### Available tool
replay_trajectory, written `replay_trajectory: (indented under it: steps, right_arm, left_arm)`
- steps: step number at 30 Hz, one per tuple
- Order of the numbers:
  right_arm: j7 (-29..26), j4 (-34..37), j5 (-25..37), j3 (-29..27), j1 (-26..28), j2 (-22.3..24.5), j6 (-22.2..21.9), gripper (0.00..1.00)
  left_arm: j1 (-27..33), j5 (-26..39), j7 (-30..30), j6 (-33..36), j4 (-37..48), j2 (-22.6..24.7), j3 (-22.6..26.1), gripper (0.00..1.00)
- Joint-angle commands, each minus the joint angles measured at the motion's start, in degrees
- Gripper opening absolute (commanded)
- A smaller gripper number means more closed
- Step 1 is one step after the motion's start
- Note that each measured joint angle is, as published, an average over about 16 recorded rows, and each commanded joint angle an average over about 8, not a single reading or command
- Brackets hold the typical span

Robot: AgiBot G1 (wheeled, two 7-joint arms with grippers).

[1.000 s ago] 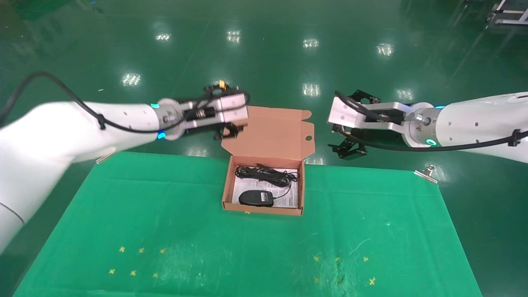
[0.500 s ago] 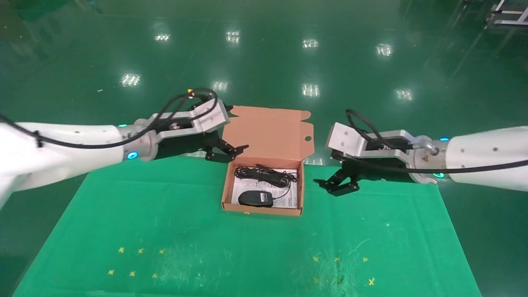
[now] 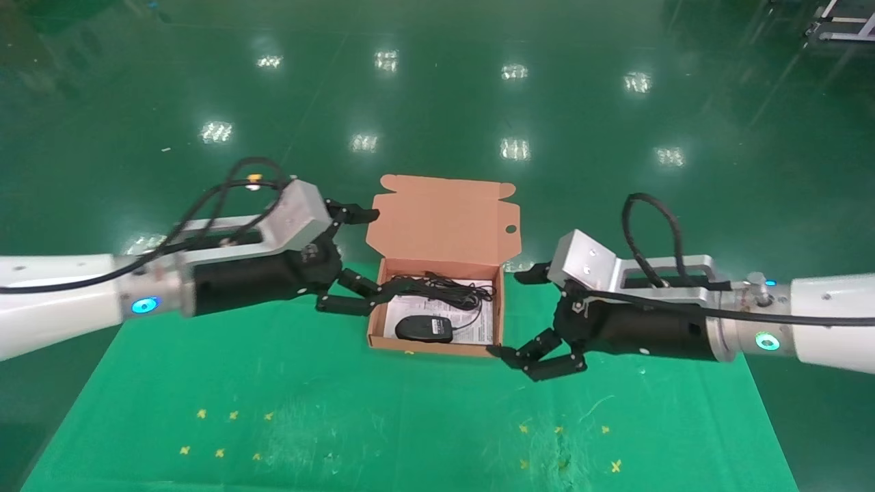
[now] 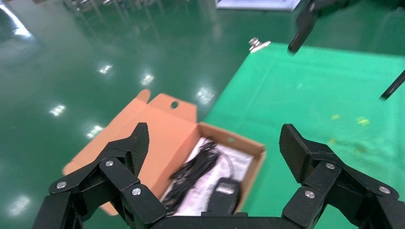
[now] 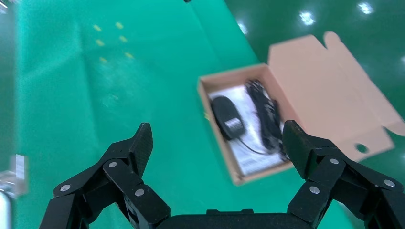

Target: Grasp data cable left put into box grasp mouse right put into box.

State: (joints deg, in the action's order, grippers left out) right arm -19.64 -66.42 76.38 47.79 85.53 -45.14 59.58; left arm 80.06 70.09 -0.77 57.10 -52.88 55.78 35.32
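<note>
Head view: the shallow salmon-orange cardboard box (image 3: 437, 345) sits open on my green-covered desk (image 3: 273, 383), holding the bundled thin black data cable (image 3: 441, 290) behind the oval black mouse (image 3: 424, 329). My left gripper (image 3: 362, 260) and right gripper (image 3: 523, 314) flank it, jaws spread wide, holding nothing.

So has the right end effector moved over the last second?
Yes. Against the box, the right end effector has come down from beside the raised lid to the box's front right corner, nearer the camera, jaws open.
</note>
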Motion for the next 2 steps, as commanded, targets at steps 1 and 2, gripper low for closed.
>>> replay_trajectory:
  steps: [1, 2]
  right_arm:
    - [0.9, -0.7, -3.5, -3.2, -2.4, 1.0, 2.6, 1.0]
    - [1.0, -0.8, -4.0, -3.7, -2.8, 1.2, 3.0, 1.0]
  left_arm:
    - [-2.0, -3.0, 1.2, 3.1, -2.2, -2.2, -2.1, 1.0]
    - [-2.3, -3.5, 1.4, 3.5, -2.6, -2.6, -2.4, 1.0]
